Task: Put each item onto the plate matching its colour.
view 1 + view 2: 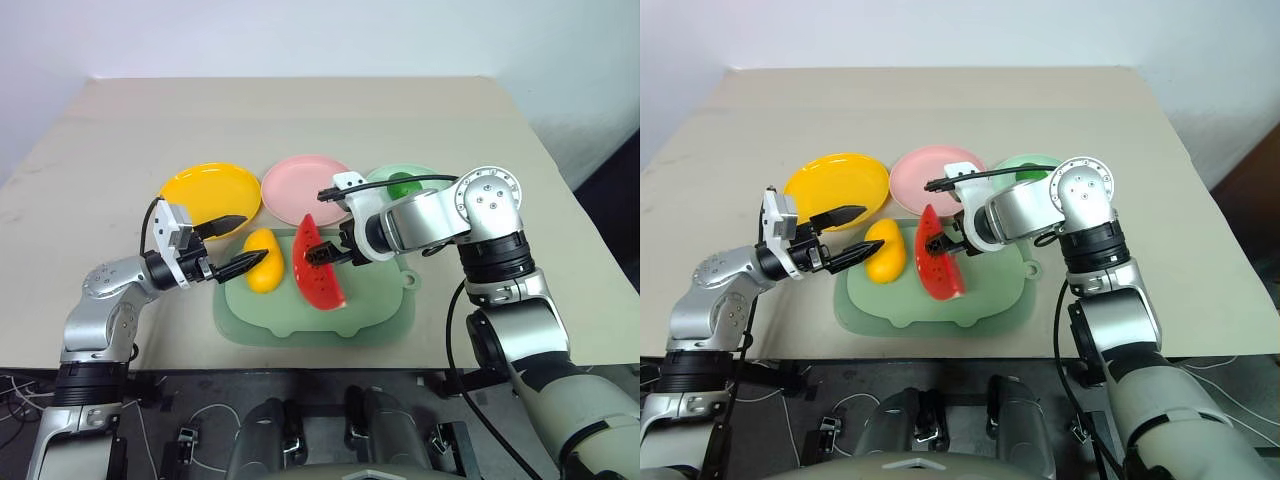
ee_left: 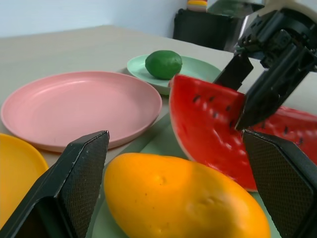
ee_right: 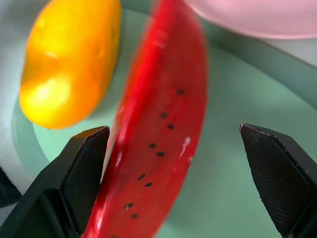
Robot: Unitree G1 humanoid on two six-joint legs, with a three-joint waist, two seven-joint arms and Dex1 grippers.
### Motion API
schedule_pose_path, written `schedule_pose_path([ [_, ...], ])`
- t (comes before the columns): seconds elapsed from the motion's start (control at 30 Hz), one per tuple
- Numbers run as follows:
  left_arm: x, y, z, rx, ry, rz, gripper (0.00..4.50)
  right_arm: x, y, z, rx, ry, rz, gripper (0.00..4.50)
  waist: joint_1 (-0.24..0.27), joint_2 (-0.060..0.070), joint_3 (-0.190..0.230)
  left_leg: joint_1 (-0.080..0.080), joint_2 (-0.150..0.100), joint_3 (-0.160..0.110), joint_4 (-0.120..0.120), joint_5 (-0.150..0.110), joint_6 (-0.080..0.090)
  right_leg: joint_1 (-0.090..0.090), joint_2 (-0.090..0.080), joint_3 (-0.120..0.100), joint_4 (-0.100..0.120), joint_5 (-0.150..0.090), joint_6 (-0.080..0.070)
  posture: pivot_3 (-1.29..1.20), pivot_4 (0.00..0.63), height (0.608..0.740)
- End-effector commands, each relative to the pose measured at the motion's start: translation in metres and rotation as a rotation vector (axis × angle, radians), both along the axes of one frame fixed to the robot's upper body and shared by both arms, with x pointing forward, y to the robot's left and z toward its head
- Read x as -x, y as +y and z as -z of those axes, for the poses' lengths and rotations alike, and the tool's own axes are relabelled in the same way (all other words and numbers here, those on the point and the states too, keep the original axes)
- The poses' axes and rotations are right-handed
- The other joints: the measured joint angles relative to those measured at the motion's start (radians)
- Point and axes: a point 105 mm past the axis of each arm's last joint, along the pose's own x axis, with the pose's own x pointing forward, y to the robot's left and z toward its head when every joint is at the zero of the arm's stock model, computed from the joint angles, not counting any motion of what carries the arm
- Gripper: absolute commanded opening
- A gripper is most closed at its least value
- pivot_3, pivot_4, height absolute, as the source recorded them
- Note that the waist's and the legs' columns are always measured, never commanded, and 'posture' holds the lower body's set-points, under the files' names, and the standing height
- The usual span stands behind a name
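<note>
On the pale green rounded mat [image 1: 380, 310], the yellow oval toy mango [image 1: 262, 260] lies beside the red watermelon wedge [image 1: 320, 268]. The left end effector [image 1: 232, 243] stands wide at the mango; the right end effector [image 1: 320, 250] straddles the wedge, wide, gripping nothing. The small round green fruit [image 1: 403, 185] sits on the mint plate [image 1: 428, 175]; the pink plate [image 1: 305, 187] and yellow-orange plate [image 1: 208, 190] lie behind.

A yellow mango [image 1: 262, 273] with an orange blush is seen beside a red watermelon wedge [image 1: 320, 264], which is dotted with black seeds (its green rind is hardly shown). Both are set against a pale green mat [image 1: 380, 318]. A dark green round fruit [image 1: 404, 185] is carried by a mint green plate [image 1: 378, 178]. A pink plate [image 1: 305, 187] and a yellow-orange plate [image 1: 208, 191] are laid on the beige desk [image 1: 300, 115]. Black fingers [image 1: 225, 222] are borne by each silver hand.
</note>
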Motion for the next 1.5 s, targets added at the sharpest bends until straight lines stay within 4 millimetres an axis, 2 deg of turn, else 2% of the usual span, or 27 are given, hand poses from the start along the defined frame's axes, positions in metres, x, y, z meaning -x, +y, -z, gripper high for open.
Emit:
schedule_pose_path([
  [0.03, 0.003, -0.002, -0.012, 0.001, -0.049, 0.011, 4.5, 0.004, 0.006, 0.002, -0.007, 0.012, -0.023, 4.47, 0.0, 0.0, 0.0, 0.0, 0.0, 0.0, 0.0, 0.0, 0.0, 0.0, 0.0, 0.0, 0.0, 0.0, 0.0, 0.0, 0.15, 0.696],
  [0.33, 0.004, -0.001, -0.014, 0.005, -0.055, 0.004, 4.5, 0.008, 0.007, 0.013, 0.054, 0.012, -0.069, 4.47, 0.001, 0.0, 0.0, 0.0, 0.0, 0.0, 0.0, 0.0, 0.0, 0.0, 0.0, 0.0, 0.0, 0.0, 0.0, 0.0, 0.15, 0.696],
  [0.43, 0.005, 0.001, -0.012, -0.006, -0.053, 0.003, 4.5, 0.01, 0.007, 0.015, 0.069, 0.002, -0.084, 3.9, 0.001, 0.0, 0.0, 0.0, 0.0, 0.0, 0.0, 0.0, 0.0, 0.0, 0.0, 0.0, 0.0, 0.0, 0.0, 0.0, 0.15, 0.696],
  [0.53, 0.005, 0.002, -0.012, -0.001, -0.052, -0.002, 4.5, 0.01, 0.008, 0.013, 0.067, -0.014, -0.095, 2.93, 0.001, 0.0, 0.0, 0.0, 0.0, 0.0, 0.0, 0.0, 0.0, 0.0, 0.0, 0.0, 0.0, 0.0, 0.0, 0.0, 0.15, 0.696],
  [0.6, 0.005, 0.002, -0.012, -0.003, -0.053, -0.002, 4.5, 0.008, 0.008, 0.009, 0.06, -0.032, -0.095, 2.47, 0.001, 0.0, 0.0, 0.0, 0.0, 0.0, 0.0, 0.0, 0.0, 0.0, 0.0, 0.0, 0.0, 0.0, 0.0, 0.0, 0.15, 0.696],
  [0.73, 0.006, 0.003, -0.011, -0.005, -0.052, -0.007, 4.5, 0.007, 0.007, -0.008, 0.032, -0.087, -0.122, 2.16, 0.002, 0.0, 0.0, 0.0, 0.0, 0.0, 0.0, 0.0, 0.0, 0.0, 0.0, 0.0, 0.0, 0.0, 0.0, 0.0, 0.15, 0.696],
  [0.8, 0.007, 0.004, -0.013, -0.002, -0.055, -0.012, 4.5, 0.003, 0.004, -0.025, 0.01, -0.14, -0.127, 2.12, 0.001, 0.0, 0.0, 0.0, 0.0, 0.0, 0.0, 0.0, 0.0, 0.0, 0.0, 0.0, 0.0, 0.0, 0.0, 0.0, 0.15, 0.696],
  [0.93, 0.008, 0.008, -0.013, -0.007, -0.057, -0.034, 4.5, -0.017, 0.0, -0.063, -0.077, -0.226, -0.081, 2.11, 0.001, 0.0, 0.0, 0.0, 0.0, 0.0, 0.0, 0.0, 0.0, -0.001, 0.0, 0.0, 0.0, 0.0, 0.0, 0.0, 0.15, 0.696],
  [1.03, 0.009, 0.008, -0.013, -0.008, -0.056, -0.036, 4.5, -0.041, -0.004, -0.076, -0.096, -0.299, -0.006, 2.11, 0.001, 0.0, 0.0, 0.0, 0.0, 0.0, 0.0, 0.0, 0.0, -0.001, 0.0, 0.0, 0.0, 0.0, 0.0, 0.0, 0.15, 0.696],
  [1.13, 0.01, 0.01, -0.012, -0.013, -0.054, -0.045, 4.5, -0.07, 0.001, -0.087, -0.173, -0.371, 0.055, 2.11, 0.0, 0.0, 0.0, 0.0, 0.0, 0.001, 0.0, 0.0, 0.0, -0.001, 0.0, 0.0, 0.0, 0.0, 0.0, 0.0, 0.15, 0.696],
  [1.2, 0.01, 0.012, -0.011, -0.015, -0.054, -0.049, 4.5, -0.084, 0.006, -0.087, -0.194, -0.399, 0.063, 2.11, 0.0, 0.0, 0.0, 0.0, 0.0, 0.001, 0.0, 0.0, 0.0, -0.001, 0.0, 0.0, 0.0, 0.0, 0.0, 0.0, 0.15, 0.696],
  [1.33, 0.012, 0.016, -0.009, -0.016, -0.051, -0.06, 4.5, -0.112, 0.02, -0.07, -0.142, -0.463, 0.08, 2.11, -0.002, 0.0, 0.0, 0.0, 0.0, 0.003, 0.0, 0.0, 0.0, -0.003, 0.0, 0.001, 0.003, 0.0, 0.0, 0.0, 0.15, 0.696],
  [1.5, 0.013, 0.015, -0.008, -0.019, -0.051, -0.06, 4.5, -0.123, 0.029, -0.051, -0.09, -0.476, 0.079, 2.11, -0.001, 0.0, 0.0, 0.0, 0.0, 0.004, 0.0, 0.0, -0.001, -0.004, -0.001, 0.002, 0.007, -0.001, 0.001, 0.0, 0.15, 0.696],
])
